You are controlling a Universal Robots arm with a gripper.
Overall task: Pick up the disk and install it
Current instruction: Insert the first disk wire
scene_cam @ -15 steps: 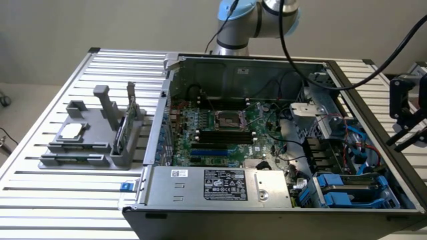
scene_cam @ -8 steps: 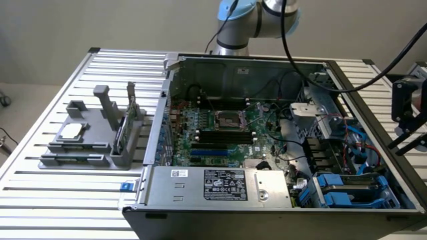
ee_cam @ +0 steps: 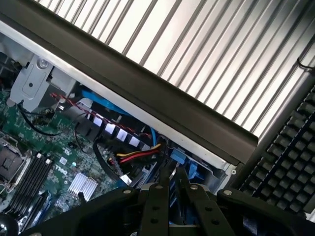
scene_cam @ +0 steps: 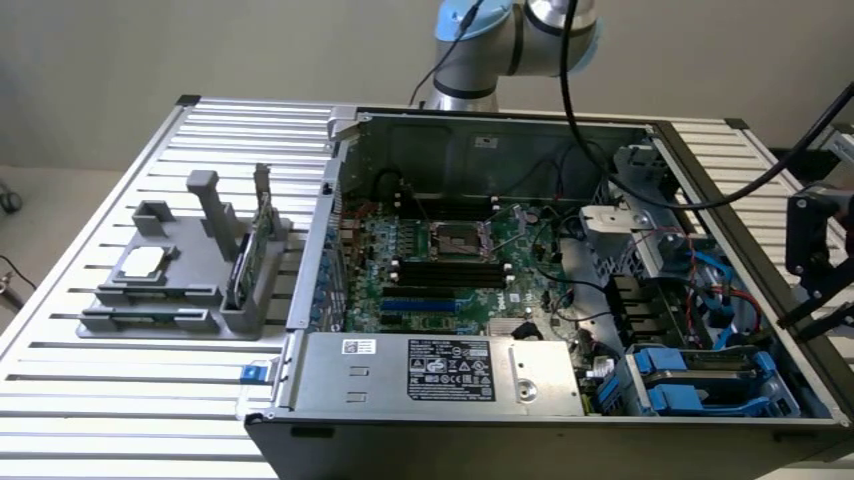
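The disk point(scene_cam: 697, 365) lies flat in the drive bay at the near corner of the open computer case point(scene_cam: 334, 200), on the exterior view's right. It shows a grey top framed by blue plastic carrier parts. My gripper point(scene_cam: 814, 290) hangs dark at the exterior view's right edge, above and beside that bay and apart from the disk. In the wrist view the gripper point(ee_cam: 172, 184) points down at the bay area beside the case's side wall point(ee_cam: 147, 93). A blue plastic piece point(ee_cam: 181, 158) sits just beyond its tip. I cannot tell whether anything is held.
A grey tray point(scene_cam: 160, 300) carrying a small silver chip point(scene_cam: 144, 262) stands on the slatted table at the exterior view's left. Inside the case are the green motherboard point(scene_cam: 441, 250), a long grey labelled box point(scene_cam: 441, 370) and loose cables point(ee_cam: 133, 155). Black mesh point(ee_cam: 285, 162) borders the case.
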